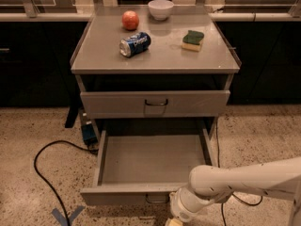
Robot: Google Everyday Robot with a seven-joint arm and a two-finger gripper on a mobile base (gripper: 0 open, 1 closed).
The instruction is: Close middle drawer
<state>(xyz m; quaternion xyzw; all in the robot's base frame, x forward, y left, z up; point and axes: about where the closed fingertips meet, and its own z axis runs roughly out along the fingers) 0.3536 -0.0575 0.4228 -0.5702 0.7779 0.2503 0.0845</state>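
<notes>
middle drawer (150, 161) open (grey, shallow), gripper (174, 219) at front.

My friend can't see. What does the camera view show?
The middle drawer of a grey cabinet is pulled wide open and empty, with the robot's gripper low at its front edge. On the cabinet top sit an apple, a white bowl, a soda can on its side and a green sponge.

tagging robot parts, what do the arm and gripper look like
The arm is a smooth off-white tube with a bulbous joint and ringed wrist, no markings visible. The gripper, at the bottom edge below the middle drawer, shows only a pale tip.
</notes>
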